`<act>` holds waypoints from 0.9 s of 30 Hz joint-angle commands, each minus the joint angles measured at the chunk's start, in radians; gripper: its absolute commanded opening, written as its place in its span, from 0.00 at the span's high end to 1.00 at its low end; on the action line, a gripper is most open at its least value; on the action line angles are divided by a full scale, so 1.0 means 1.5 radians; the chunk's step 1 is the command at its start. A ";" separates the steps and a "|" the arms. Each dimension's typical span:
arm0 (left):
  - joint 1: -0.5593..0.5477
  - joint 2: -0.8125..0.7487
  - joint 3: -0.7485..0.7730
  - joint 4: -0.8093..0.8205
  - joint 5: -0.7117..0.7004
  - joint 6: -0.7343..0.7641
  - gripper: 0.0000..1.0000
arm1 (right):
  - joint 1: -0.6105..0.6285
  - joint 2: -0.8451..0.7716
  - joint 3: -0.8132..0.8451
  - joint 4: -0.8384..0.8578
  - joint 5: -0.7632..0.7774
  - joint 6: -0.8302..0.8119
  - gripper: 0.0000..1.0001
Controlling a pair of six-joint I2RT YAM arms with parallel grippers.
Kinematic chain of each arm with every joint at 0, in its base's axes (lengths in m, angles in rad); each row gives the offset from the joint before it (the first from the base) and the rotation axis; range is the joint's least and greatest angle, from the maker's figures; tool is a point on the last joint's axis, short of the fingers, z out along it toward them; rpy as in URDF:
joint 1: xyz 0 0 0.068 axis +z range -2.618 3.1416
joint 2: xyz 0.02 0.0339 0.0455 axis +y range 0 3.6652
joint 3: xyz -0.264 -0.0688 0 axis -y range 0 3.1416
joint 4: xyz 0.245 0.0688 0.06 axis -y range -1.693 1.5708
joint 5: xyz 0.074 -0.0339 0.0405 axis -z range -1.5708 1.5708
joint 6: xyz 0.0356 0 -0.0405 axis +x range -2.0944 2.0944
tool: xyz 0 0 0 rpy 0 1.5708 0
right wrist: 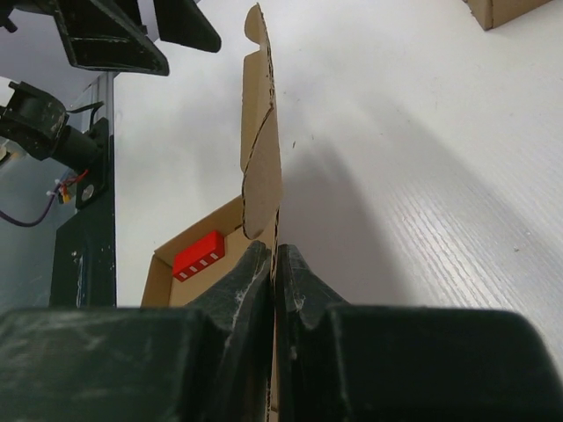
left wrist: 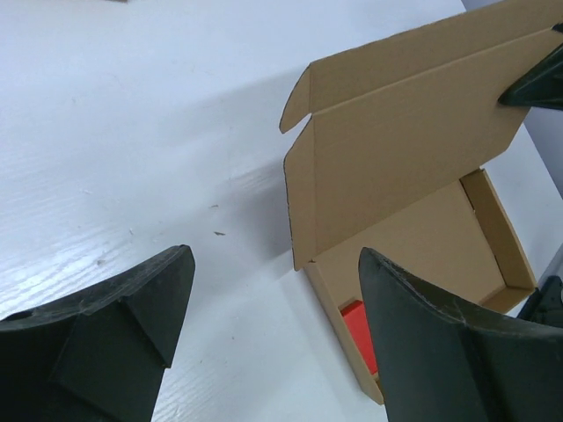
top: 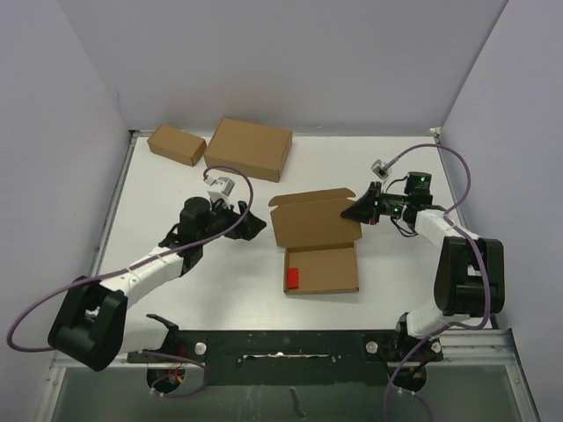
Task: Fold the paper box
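The right tool [top: 359, 209] is pinching the lid of the thin brown cardboard mailer box [top: 327, 269]; the left tool [top: 256, 225] is hovering open to its left.

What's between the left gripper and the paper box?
Only bare table lies between the left gripper and the paper box, as the left wrist view shows.

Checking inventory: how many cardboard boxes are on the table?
3: a small closed box far left, a larger box beside it, and the open paper box mid-table, lid pinched by the right gripper.
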 commanded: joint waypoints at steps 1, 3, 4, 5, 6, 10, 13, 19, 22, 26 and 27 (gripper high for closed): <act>0.010 0.063 0.033 0.087 0.104 -0.015 0.27 | 0.009 -0.010 0.029 -0.038 -0.025 -0.064 0.98; 0.010 0.095 0.056 0.079 0.114 -0.014 0.30 | 0.009 -0.010 0.030 -0.043 -0.025 -0.069 0.98; 0.011 0.109 0.063 0.079 0.119 -0.015 0.31 | 0.010 -0.012 0.030 -0.045 -0.025 -0.071 0.98; 0.011 0.121 0.069 0.083 0.122 -0.015 0.32 | 0.010 -0.013 0.030 -0.045 -0.024 -0.072 0.98; 0.011 0.132 0.071 0.088 0.124 -0.016 0.33 | 0.010 -0.013 0.030 -0.048 -0.024 -0.074 0.98; 0.011 0.174 0.089 0.104 0.141 -0.023 0.37 | 0.010 -0.015 0.030 -0.050 -0.024 -0.077 0.98; 0.011 0.202 0.102 0.119 0.163 -0.033 0.43 | 0.011 -0.016 0.030 -0.052 -0.024 -0.078 0.98; 0.010 0.243 0.127 0.134 0.198 -0.053 0.56 | 0.011 -0.018 0.030 -0.054 -0.024 -0.081 0.98; 0.010 0.254 0.132 0.138 0.208 -0.059 0.68 | 0.012 -0.018 0.030 -0.055 -0.023 -0.083 0.98; 0.010 0.258 0.132 0.150 0.215 -0.065 0.82 | 0.014 -0.020 0.031 -0.066 -0.020 -0.094 0.98; 0.010 0.259 0.132 0.153 0.216 -0.066 0.83 | 0.015 -0.020 0.032 -0.068 -0.019 -0.097 0.98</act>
